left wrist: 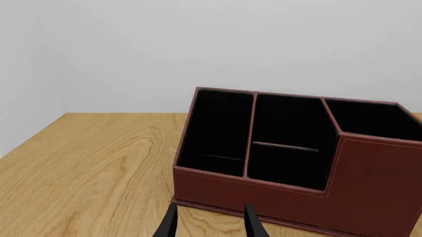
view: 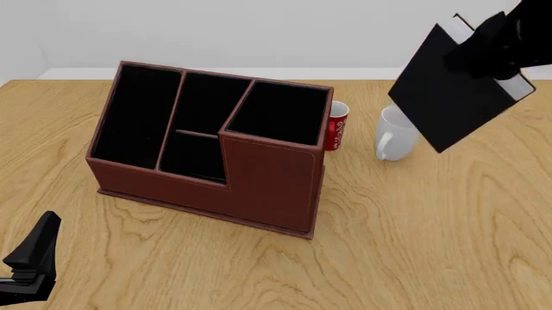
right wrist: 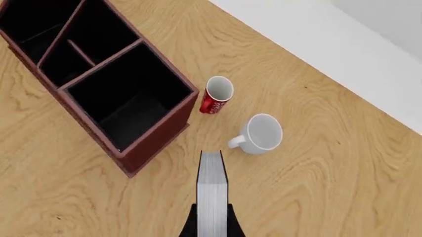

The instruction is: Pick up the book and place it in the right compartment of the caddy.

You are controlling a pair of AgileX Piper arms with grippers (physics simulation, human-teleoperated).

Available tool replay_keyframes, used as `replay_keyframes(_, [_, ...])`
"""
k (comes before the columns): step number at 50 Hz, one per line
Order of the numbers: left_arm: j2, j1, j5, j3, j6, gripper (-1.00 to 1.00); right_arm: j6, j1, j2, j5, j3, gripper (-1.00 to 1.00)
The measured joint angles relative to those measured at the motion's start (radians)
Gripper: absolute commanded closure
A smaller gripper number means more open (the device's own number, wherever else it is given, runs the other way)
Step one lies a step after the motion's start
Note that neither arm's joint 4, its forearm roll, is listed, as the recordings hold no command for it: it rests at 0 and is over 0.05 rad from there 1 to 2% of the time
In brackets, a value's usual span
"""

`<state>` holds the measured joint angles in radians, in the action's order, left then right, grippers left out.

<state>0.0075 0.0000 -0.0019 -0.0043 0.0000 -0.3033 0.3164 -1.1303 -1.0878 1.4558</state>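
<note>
Right gripper (right wrist: 212,222) pinched the book (view: 450,90), tilted in the air above the mug (view: 395,134), right of the caddy (view: 258,181). Left gripper (left wrist: 209,222) sat spread at the near left, low by the table (view: 414,245).

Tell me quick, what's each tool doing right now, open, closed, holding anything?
Left tool: open, holding nothing, low in front of the caddy.
Right tool: closed on the book, lifted above the table.

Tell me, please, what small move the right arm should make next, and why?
Probably carry the book leftward until it hangs over the right compartment: the right gripper holds it aloft above the mug, off to the caddy's right.
</note>
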Motion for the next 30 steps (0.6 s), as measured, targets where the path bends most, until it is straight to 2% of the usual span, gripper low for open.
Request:
replay_keyframes(14, [0.0, 0.0, 0.0, 0.0, 0.0, -1.0, 0.006, 0.055, -0.079, -0.099, 0.214, 1.0])
replay_keyframes(30, [0.0, 0.0, 0.0, 0.0, 0.0, -1.0, 0.029, 0.133, -0.155, -0.128, 0.34, 1.0])
